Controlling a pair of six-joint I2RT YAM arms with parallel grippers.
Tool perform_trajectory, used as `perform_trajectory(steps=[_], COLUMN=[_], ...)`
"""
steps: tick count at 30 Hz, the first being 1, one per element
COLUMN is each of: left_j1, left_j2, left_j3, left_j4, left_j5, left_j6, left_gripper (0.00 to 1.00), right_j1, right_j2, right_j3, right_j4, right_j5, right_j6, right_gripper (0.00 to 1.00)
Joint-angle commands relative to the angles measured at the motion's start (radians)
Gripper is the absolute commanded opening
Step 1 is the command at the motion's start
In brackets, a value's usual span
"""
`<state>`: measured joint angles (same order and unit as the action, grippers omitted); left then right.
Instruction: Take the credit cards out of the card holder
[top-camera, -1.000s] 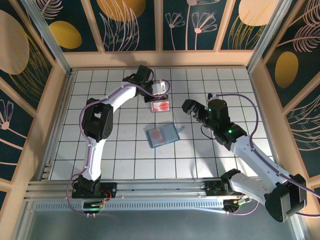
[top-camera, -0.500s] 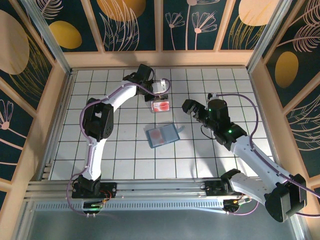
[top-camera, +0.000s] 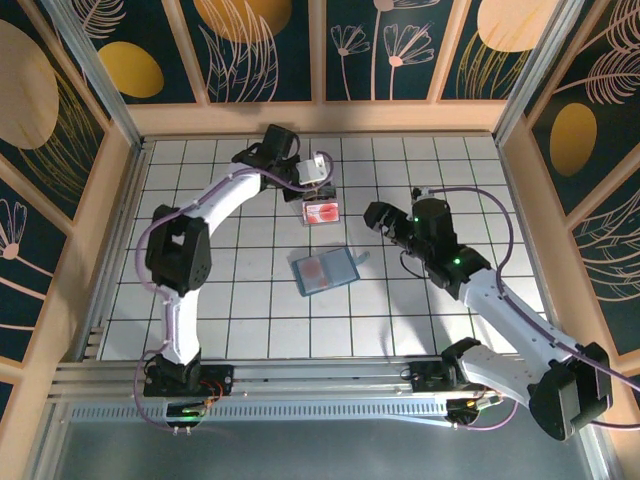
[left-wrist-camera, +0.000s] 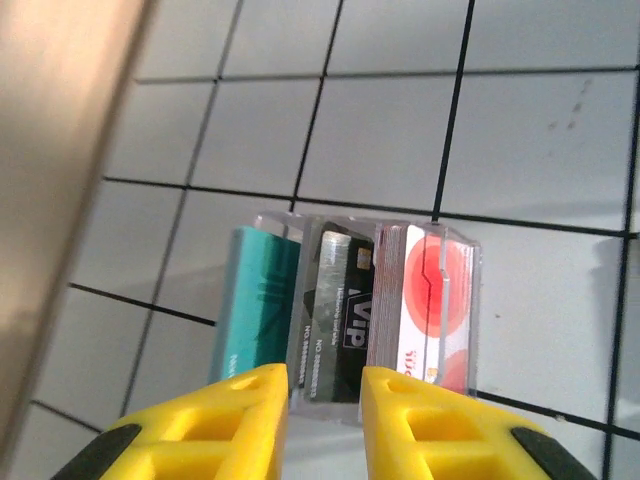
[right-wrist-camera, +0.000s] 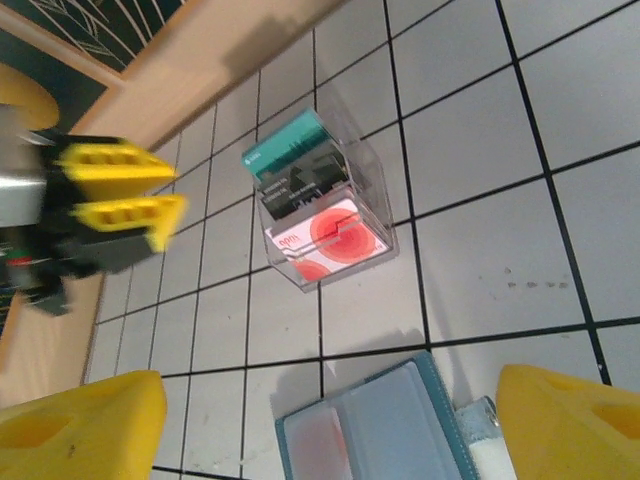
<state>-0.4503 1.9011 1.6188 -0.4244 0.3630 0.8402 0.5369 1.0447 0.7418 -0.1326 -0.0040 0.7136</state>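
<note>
A flat slate-blue folding wallet (top-camera: 323, 270) lies open on the gridded table (top-camera: 250, 310), the right gripper (right-wrist-camera: 325, 420) gaping wide above it. The left gripper (left-wrist-camera: 322, 395), narrowly parted and empty, hangs over a clear plastic box (left-wrist-camera: 470, 245) holding a teal card (left-wrist-camera: 255, 300), a glossy black card (left-wrist-camera: 335, 310) and a red-spotted white card (left-wrist-camera: 425, 300).

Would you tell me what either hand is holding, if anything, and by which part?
Nothing is held: the left hand hangs empty, apart from the clear box, and the right hand is open near the card holder.

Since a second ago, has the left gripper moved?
Yes: the left gripper has pulled slightly back from the clear card box, toward the far wall.
</note>
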Motion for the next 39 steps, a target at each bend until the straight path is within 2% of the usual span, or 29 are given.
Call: perform_trajectory(steps=[1, 6, 7, 8, 9, 13, 18, 25, 31, 39], left_j1=[0.002, 0.002, 0.003, 0.002, 0.002, 0.003, 0.002, 0.002, 0.002, 0.002], left_j2=[-0.134, -0.343, -0.386, -0.425, -0.457, -0.594, -0.746, -0.93, -1.054, -1.087], left_j3=[-0.109, -0.313, -0.358, -0.396, -0.432, -0.575, -0.733, -0.935, -1.074, -1.14], left_j4=[0.142, 0.314, 0.355, 0.388, 0.412, 0.507, 0.57, 0.559, 0.555, 0.529], left_j5=[0.027, 0.008, -0.003, -0.014, -0.023, -0.116, -0.328, -0.646, -0.692, -0.795], left_j6=[-0.104, -0.284, -0.327, -0.37, -0.403, -0.568, -0.807, -1.095, -1.268, -1.358], left_gripper=[0.26, 0.3, 0.36, 0.56, 0.67, 0.99, 0.99, 0.99, 0.99, 0.99], right_j1=[0.037, 0.126, 0.148, 0.169, 0.188, 0.254, 0.321, 0.408, 0.454, 0.468], right_j2=[0.032, 0.118, 0.138, 0.161, 0.178, 0.24, 0.327, 0.474, 0.612, 0.727], right_j3=[0.044, 0.105, 0.122, 0.137, 0.148, 0.181, 0.221, 0.296, 0.384, 0.444], right_j4=[-0.039, -0.113, -0.13, -0.144, -0.154, -0.18, -0.217, -0.276, -0.333, -0.355], right_j5=[0.057, 0.14, 0.16, 0.179, 0.193, 0.213, 0.185, 0.203, 0.204, 0.187], right_j6=[-0.037, -0.079, -0.086, -0.094, -0.098, -0.114, -0.138, -0.171, -0.19, -0.204], right_gripper=[0.82, 0.78, 0.77, 0.75, 0.74, 0.68, 0.6, 0.6, 0.58, 0.58])
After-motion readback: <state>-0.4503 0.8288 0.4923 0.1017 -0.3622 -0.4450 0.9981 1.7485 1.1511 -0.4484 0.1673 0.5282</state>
